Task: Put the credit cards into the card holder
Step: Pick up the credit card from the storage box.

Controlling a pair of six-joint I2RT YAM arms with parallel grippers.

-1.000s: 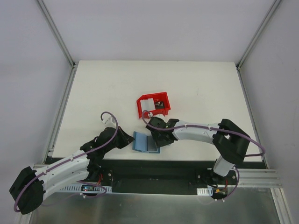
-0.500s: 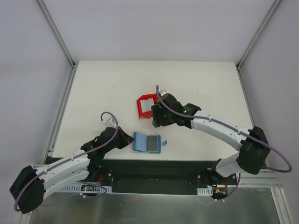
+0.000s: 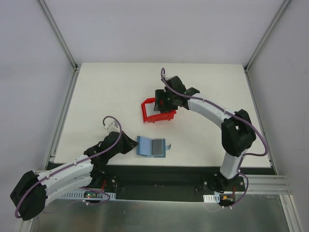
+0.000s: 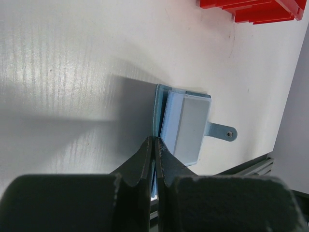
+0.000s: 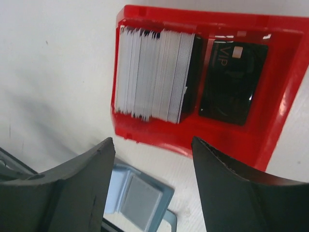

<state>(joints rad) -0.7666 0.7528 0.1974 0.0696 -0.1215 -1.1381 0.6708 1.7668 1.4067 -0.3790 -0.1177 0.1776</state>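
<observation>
Change since 1.0 s ago: your right pincer [image 3: 166,100] was down at the card holder's [image 3: 151,147] far half. It has since swung away and now hangs over the red bin [image 3: 145,110]. A grey card [image 3: 157,147] that did not show while the pincer covered it now lies on the holder. Your left pincer [image 3: 129,144], the holder and the bin sit where they were.

Right pincer [image 5: 152,142]:
- The bin [image 5: 285,101] is directly beneath and ahead of its fingers.
- A stack of white cards [image 5: 149,72] stands on edge in the bin's left compartment.
- A dark card [image 5: 231,82] lies flat in the compartment beside it.
- The holder [image 5: 140,193] shows behind the fingertips, well apart from them.
- The jaws are spread wide, with nothing between them and touching nothing.

Left pincer [image 4: 154,144]:
- The holder [image 4: 166,108] lies open just ahead of the fingertips.
- Its snap tab [image 4: 223,132] points away to the side.
- The grey card [image 4: 190,123] lies flat on the lighter inner panel. You cannot tell whether it is tucked into a pocket.
- The jaws are pinched nearly together on the holder's near edge, pinning it to the table [image 3: 106,96].
</observation>
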